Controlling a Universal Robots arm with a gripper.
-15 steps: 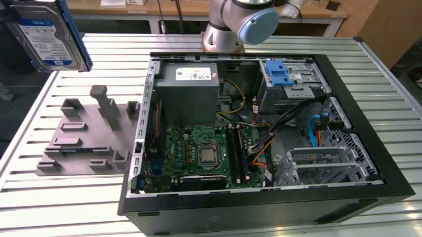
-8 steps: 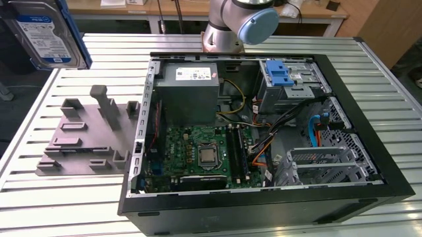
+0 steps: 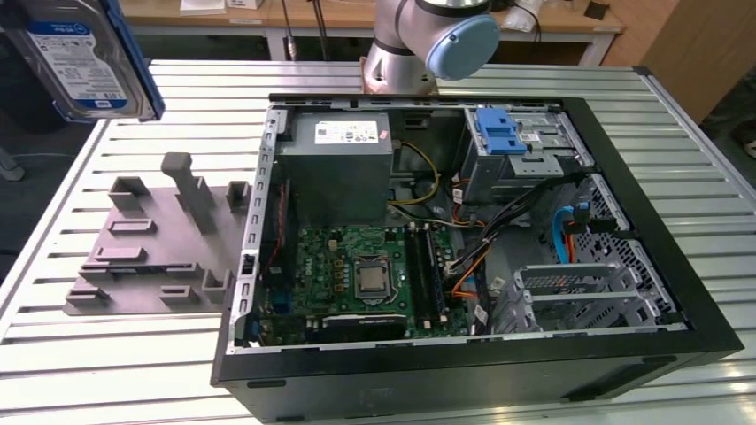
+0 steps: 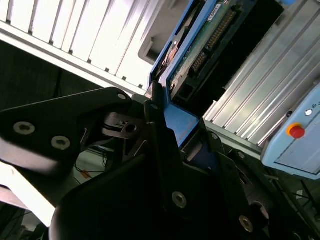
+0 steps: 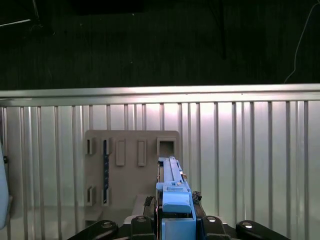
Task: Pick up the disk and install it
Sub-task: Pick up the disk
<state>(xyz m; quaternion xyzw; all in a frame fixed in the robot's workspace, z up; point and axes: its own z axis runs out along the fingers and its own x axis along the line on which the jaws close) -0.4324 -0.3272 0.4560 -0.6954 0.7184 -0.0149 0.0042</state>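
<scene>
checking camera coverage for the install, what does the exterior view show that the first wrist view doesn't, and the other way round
Exterior view's own: the open computer case with its motherboard, grey metal box and blue latch, plus the arm behind it.
First wrist view's own: the gripper shut on the disk, seen edge-on along its blue frame.
Shared: the disk, label-side on in the exterior view and not yet in the case, the grey fixture plate and the slatted table.
</scene>
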